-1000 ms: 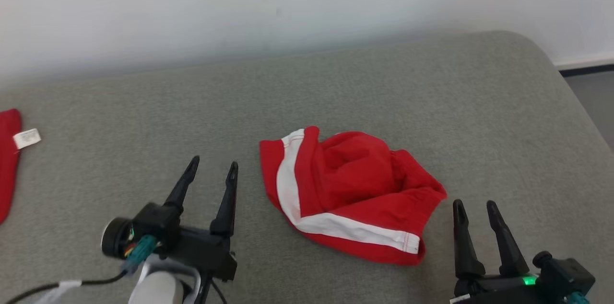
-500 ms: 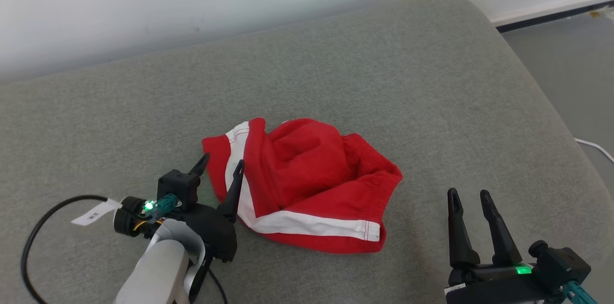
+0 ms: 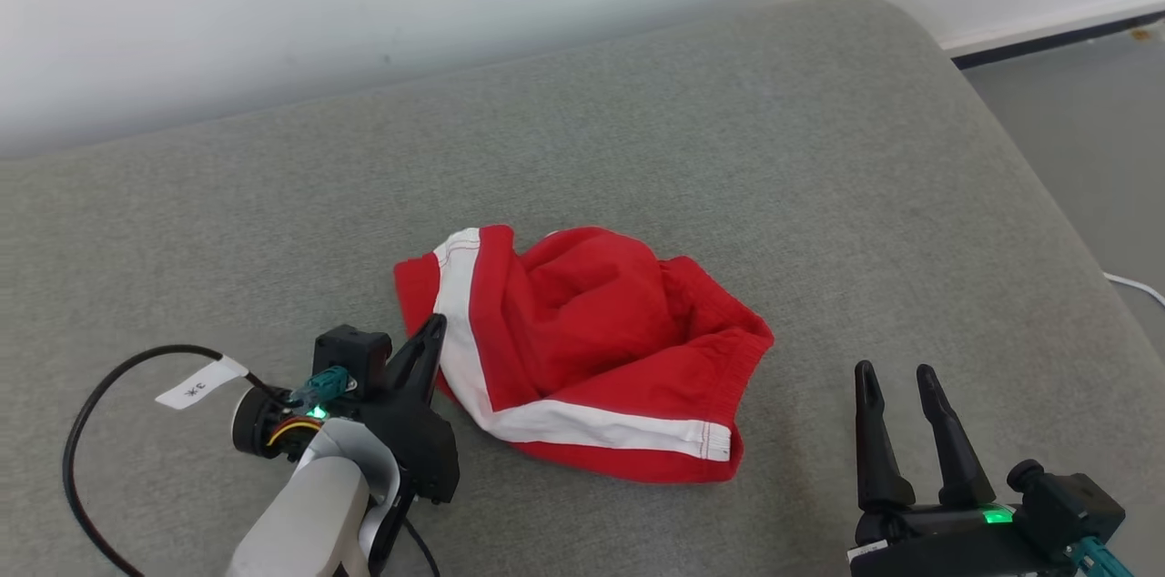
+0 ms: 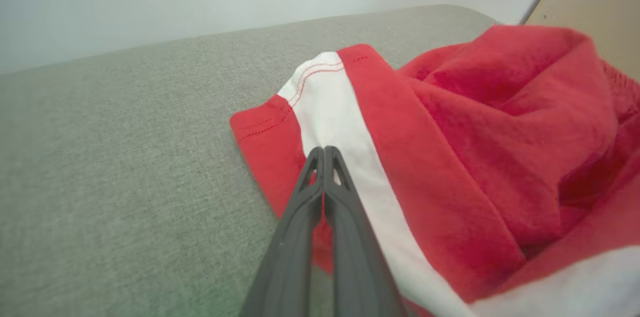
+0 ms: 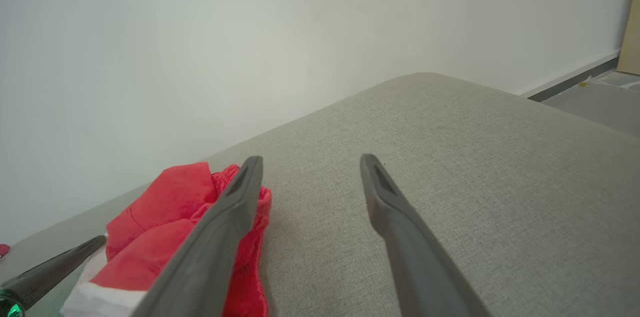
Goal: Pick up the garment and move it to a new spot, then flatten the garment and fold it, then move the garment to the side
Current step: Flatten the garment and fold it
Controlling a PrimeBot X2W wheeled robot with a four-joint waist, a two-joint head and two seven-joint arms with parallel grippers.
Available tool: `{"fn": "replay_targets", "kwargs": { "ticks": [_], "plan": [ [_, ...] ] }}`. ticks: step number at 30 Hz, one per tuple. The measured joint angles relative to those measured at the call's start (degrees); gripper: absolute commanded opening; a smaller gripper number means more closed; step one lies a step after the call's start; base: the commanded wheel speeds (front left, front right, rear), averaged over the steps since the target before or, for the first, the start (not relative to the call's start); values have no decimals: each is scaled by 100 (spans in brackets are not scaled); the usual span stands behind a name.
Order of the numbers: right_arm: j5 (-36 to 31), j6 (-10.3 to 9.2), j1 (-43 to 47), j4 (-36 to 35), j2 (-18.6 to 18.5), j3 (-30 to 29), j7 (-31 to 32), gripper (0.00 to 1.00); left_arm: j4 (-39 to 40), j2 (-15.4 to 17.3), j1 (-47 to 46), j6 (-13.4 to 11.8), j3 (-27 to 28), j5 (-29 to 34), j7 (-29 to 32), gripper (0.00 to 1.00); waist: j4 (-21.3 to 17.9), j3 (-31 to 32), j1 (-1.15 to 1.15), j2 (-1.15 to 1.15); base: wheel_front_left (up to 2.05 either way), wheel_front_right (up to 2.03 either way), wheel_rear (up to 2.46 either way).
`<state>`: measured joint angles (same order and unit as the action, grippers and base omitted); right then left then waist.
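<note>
Forearm (image 3: pixel 309 513) low, left pincer (image 3: pixel 435 325) on garment (image 3: pixel 592 331)

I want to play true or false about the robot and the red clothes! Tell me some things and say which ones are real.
1. The garment is red with a white stripe. True.
2. The left gripper is wide open. False: its fingers are closed together on the white stripe at the garment's edge, apparently pinching the cloth.
3. The right gripper is open and holds nothing. True.
4. The garment is folded neatly flat. False: it lies crumpled in a heap on the grey cushion.
5. The right gripper is pressing down on the garment. False: in the head view it sits apart from it, over bare cushion.
</note>
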<state>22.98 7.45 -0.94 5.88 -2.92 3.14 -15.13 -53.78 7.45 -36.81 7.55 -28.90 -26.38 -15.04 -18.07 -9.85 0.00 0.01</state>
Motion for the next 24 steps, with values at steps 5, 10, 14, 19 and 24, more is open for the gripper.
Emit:
{"fn": "replay_targets", "kwargs": {
  "ticks": [5,10,14,19,24],
  "plan": [
    [-40,0,99,-2,0,21,0,100,267,-11,68,-1,-14,-115,-1,0,215,94,0,0,0,0,0],
    [-136,0,116,-5,7,49,0,100,793,1,388,-86,324,-138,-1,0,431,256,0,0,0,0,0],
    [-137,0,252,-25,2,-46,1,100,1310,-37,1025,-258,584,-47,-1,0,589,335,0,0,0,0,0],
    [-138,0,341,-31,3,-80,1,100,1982,-70,1883,-416,875,38,-1,0,871,397,-1,-1,0,0,0],
    [-138,0,344,-34,3,-113,0,100,2626,-235,2838,-523,1081,57,0,0,1223,427,0,-1,0,0,0]
  ]
}}
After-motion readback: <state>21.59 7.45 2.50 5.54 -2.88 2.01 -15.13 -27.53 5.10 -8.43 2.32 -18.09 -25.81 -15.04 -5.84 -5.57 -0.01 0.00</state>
